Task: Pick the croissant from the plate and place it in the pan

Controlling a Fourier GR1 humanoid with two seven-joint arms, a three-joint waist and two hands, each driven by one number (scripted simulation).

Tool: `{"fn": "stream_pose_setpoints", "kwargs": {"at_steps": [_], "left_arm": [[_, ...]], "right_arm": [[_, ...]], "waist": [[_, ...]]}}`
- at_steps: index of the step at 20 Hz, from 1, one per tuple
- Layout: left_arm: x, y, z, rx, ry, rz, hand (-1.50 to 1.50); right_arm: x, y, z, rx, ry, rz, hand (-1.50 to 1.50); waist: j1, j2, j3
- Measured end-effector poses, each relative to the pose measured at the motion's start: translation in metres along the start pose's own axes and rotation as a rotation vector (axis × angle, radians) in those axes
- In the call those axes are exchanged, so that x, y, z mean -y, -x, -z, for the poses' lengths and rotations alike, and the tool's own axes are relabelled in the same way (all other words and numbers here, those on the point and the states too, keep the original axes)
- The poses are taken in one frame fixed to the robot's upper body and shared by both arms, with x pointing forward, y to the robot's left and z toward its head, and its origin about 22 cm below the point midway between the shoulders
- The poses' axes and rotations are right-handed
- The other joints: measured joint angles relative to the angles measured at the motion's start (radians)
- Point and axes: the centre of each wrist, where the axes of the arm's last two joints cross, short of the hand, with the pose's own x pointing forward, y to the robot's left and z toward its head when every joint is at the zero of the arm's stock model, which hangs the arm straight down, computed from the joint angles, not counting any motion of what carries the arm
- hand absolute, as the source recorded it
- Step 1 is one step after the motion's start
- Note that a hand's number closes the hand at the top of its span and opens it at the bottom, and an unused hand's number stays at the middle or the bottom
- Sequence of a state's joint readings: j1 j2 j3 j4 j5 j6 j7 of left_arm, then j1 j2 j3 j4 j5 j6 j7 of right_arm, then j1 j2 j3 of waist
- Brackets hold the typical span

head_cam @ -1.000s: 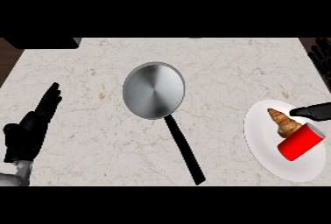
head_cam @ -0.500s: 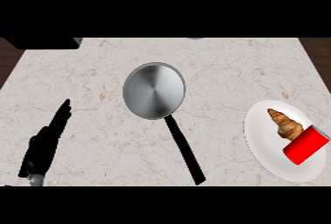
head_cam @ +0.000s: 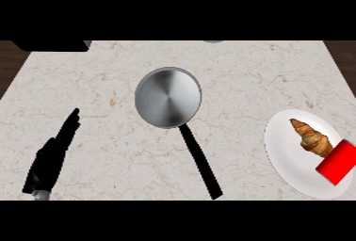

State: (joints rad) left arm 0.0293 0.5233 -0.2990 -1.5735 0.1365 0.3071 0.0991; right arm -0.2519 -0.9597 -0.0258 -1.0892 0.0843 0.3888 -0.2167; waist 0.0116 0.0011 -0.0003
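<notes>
1. Where the head view looks steeply down on the pale marbled surface (head_cam: pixel 104 155), the croissant (head_cam: pixel 312 139) lies on the white plate (head_cam: pixel 292 164) at the right side, its narrow tip pointing up and to the left.
2. A red can (head_cam: pixel 338 162) sits on the same plate, just below and right of the croissant and touching its wider end; part of the can reaches the picture's right edge.
3. The pan (head_cam: pixel 167 97) rests near the middle of the surface, well apart from the plate, with its round steel bowl showing nothing inside.
4. The pan's black handle (head_cam: pixel 201 162) runs down and slightly to the right from the bowl, ending near the lower edge of the surface.
5. The left hand (head_cam: pixel 52 157) shows at the lower left, seen edge-on as a slim black shape, its fingers (head_cam: pixel 71 123) straight and released, pointing up and a little right; it holds nothing and lies well apart from the pan.
6. The right hand does not show in this view.
7. A dark object (head_cam: pixel 52 45) sits at the surface's far left corner, and a small grey shape (head_cam: pixel 214 41) is cut off at the far edge.
</notes>
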Motion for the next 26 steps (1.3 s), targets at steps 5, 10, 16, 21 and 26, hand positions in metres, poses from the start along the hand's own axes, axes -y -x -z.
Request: {"fn": "stream_pose_setpoints", "kwargs": {"at_steps": [5, 10, 16, 21, 26], "left_arm": [[0.006, -0.005, -0.005, -0.006, 0.000, 0.002, 0.00], [0.005, 0.000, -0.005, -0.009, 0.000, -0.004, 0.00], [0.002, 0.001, 0.002, -0.005, 0.000, -0.002, 0.00], [-0.001, -0.001, 0.003, -0.004, -0.004, -0.001, 0.00], [0.007, 0.004, -0.003, -0.005, -0.001, -0.002, 0.00]], "right_arm": [[-0.002, -0.036, 0.019, -0.011, -0.118, -0.079, -1.50], [-0.012, -0.064, 0.033, -0.074, -0.194, -0.135, -1.50], [-0.030, -0.088, 0.053, -0.133, -0.288, -0.223, -1.50], [-0.049, -0.105, 0.060, -0.207, -0.369, -0.336, -1.50], [-0.062, -0.110, 0.062, -0.269, -0.420, -0.401, -1.50]], "waist": [[-0.001, -0.001, 0.000], [-0.004, -0.002, 0.000], [-0.003, 0.000, 0.000], [-0.005, -0.002, 0.000], [-0.007, -0.002, 0.000]]}}
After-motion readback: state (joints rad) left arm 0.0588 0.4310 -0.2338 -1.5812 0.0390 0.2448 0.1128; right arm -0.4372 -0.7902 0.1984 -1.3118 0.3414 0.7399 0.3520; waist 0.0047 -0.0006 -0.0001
